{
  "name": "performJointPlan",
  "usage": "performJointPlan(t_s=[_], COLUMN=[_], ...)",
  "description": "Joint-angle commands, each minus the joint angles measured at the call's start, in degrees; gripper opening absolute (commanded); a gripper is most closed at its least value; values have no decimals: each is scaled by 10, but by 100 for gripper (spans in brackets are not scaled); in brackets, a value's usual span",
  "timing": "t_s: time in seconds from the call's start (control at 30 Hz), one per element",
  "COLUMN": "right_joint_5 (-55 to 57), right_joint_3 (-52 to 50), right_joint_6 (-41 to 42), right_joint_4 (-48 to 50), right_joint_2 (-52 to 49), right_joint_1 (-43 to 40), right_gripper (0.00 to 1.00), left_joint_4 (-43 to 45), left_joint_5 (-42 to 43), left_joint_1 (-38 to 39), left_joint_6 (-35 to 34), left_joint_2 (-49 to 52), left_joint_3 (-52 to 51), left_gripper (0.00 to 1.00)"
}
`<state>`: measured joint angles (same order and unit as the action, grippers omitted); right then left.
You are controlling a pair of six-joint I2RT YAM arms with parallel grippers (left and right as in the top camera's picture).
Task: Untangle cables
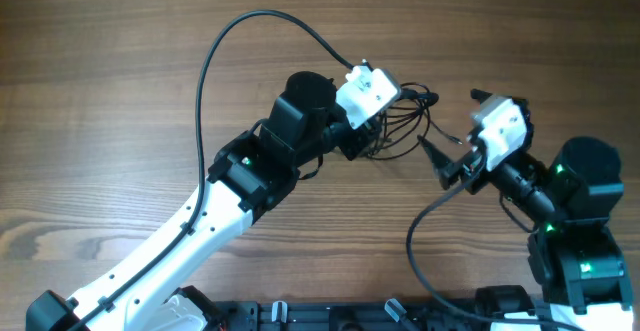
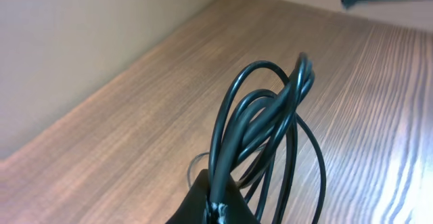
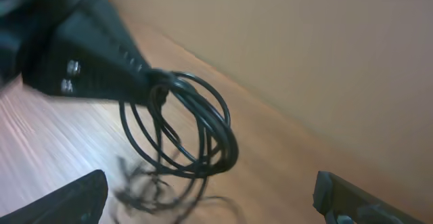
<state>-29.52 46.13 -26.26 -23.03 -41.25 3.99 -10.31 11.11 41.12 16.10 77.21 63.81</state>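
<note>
The cables (image 1: 404, 123) are a tangle of thin black loops hanging between the two arms above the wooden table. My left gripper (image 1: 372, 131) is shut on the bundle; in the left wrist view the fingers (image 2: 218, 200) pinch several loops (image 2: 260, 126) that rise up from them. My right gripper (image 1: 440, 161) is open and empty, just right of the tangle; in the right wrist view its fingers (image 3: 210, 197) stand wide apart below the cable loops (image 3: 196, 132), which hang from the left gripper (image 3: 145, 82).
The wooden table (image 1: 120, 71) stretches out on all sides. A thicker black arm cable (image 1: 225, 46) arcs over the left arm. Another arm cable (image 1: 420, 236) loops beside the right arm. A pale wall (image 2: 81, 41) lies beyond the table edge.
</note>
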Motion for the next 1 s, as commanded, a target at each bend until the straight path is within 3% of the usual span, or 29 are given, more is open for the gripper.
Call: performJointPlan(t_s=[0.0, 0.17, 0.3, 0.33, 0.43, 0.47, 0.57, 0.8, 0.87, 0.97], right_joint_5=[8, -1, -57, -66, -66, -66, -65, -37, -24, -22], right_joint_3=[11, 11, 11, 11, 11, 11, 11, 11, 11, 11], right_joint_6=[-174, -220, -220, -220, -220, -220, -218, -183, -155, -133], right_joint_4=[0, 10, 10, 9, 2, -4, -7, -2, 3, 15], right_joint_2=[4, 3, 3, 3, 3, 3, 3, 3, 3, 3], right_joint_1=[2, 2, 2, 2, 2, 2, 2, 2, 2, 2], right_gripper=[100, 100, 97, 89, 9, 4, 4, 4, 4, 4], left_joint_4=[2, 3, 19, 24, 45, 49, 50, 39, 28, 24], left_joint_5=[-7, 35, 37, 39, 38, 38, 38, -31, -27, 27], left_joint_1=[-1, 6, 23, 30, 46, 48, 48, 39, 35, 35], left_joint_6=[111, 232, 242, 242, 242, 241, 197, -108, -152, -166], left_joint_2=[-14, -14, -14, -14, -14, -14, -14, -14, -14, -14], left_joint_3=[2, 2, 2, 2, 2, 2, 2, 2, 2, 2], left_gripper=[4, 4, 4, 4, 4, 4, 4, 4, 4, 4])
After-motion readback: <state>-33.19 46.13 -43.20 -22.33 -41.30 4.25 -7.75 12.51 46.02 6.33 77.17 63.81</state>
